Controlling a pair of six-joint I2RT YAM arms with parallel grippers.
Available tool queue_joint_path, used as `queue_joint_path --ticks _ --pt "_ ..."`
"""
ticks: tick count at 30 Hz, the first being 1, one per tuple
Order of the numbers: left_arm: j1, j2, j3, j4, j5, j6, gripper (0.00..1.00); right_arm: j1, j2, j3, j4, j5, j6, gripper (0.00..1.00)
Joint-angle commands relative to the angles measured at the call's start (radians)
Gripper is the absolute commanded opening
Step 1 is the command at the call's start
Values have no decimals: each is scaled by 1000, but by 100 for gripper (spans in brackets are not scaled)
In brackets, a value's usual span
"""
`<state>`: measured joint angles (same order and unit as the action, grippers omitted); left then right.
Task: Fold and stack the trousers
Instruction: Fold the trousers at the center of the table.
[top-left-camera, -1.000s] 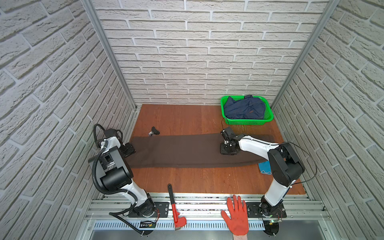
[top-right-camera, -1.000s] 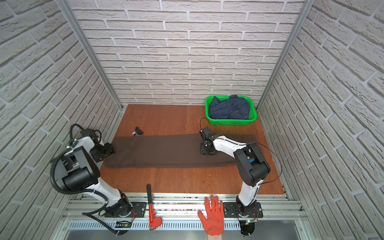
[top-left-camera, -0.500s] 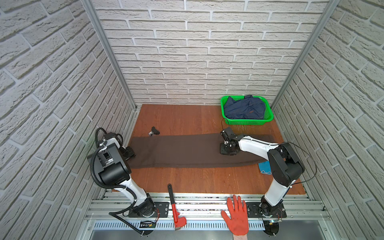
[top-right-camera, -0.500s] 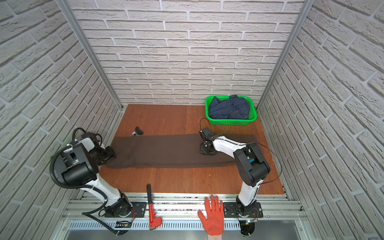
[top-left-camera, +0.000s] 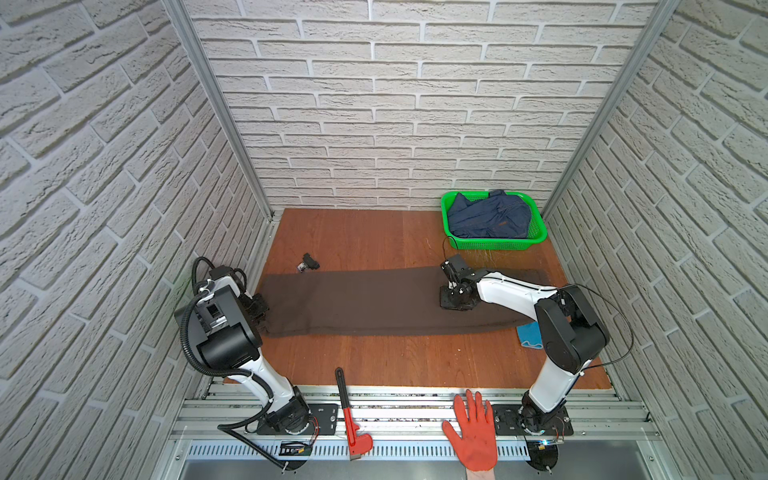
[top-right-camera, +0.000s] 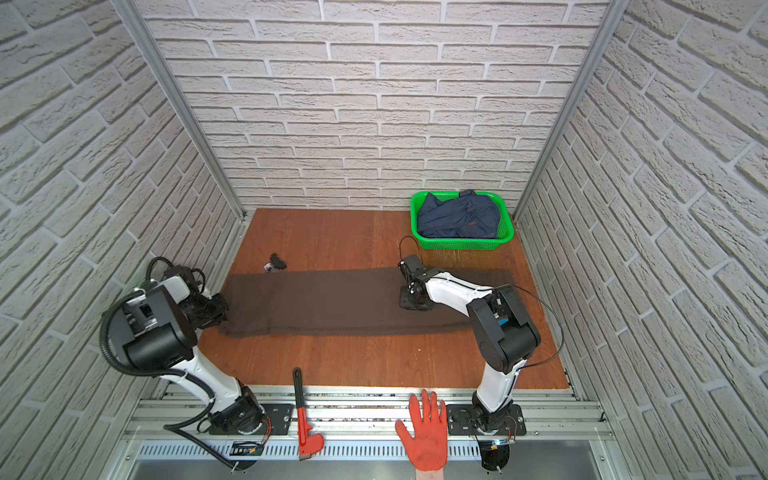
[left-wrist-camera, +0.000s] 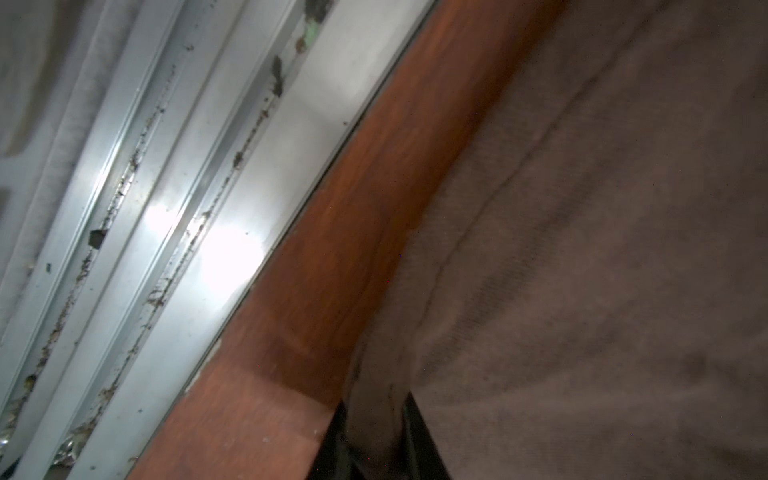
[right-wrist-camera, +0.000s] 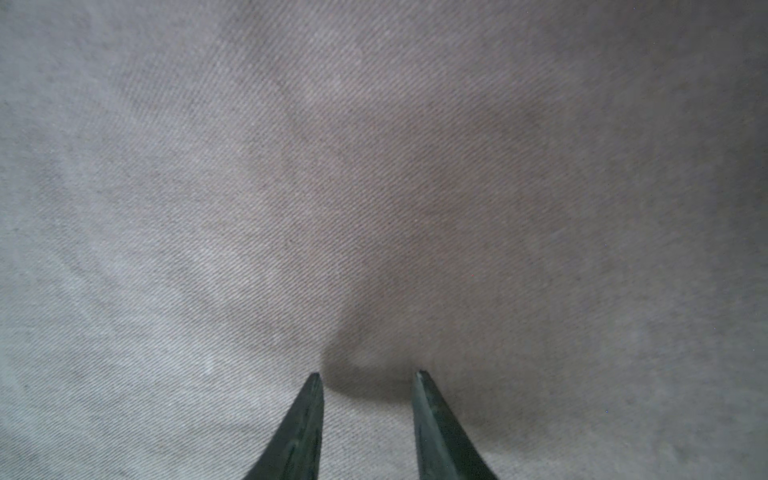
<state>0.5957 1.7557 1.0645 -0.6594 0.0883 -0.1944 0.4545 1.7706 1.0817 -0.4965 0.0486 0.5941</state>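
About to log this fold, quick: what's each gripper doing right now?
Left gripper: closed on the end of the trousers.
Right gripper: open, jaws apart, tips on the trousers, holding nothing.

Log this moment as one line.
left gripper: shut on edge of long dark brown fabric trousers | right gripper: open, tips on trousers | trousers: lying flat
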Motion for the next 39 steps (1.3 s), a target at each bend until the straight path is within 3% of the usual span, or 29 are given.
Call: queue_joint_path --ticks 1,6,12,25,29,39 --pt "8 -52 -20 -16 13 0 10 8 -20 -12 9 15 -2 38" --pt "0 -145 -31 24 23 -13 0 8 -39 -5 -2 15 -2 38" --pt "-37 -274 -49 83 59 -19 0 10 -46 4 -5 11 4 38" --pt "-126 -398 -40 54 75 16 0 39 1 36 12 -6 32 38" --pt "-211 -465 -46 57 105 34 0 50 4 50 11 -6 36 38" --pt "-559 -551 -44 50 77 9 0 61 0 69 1 -6 41 38"
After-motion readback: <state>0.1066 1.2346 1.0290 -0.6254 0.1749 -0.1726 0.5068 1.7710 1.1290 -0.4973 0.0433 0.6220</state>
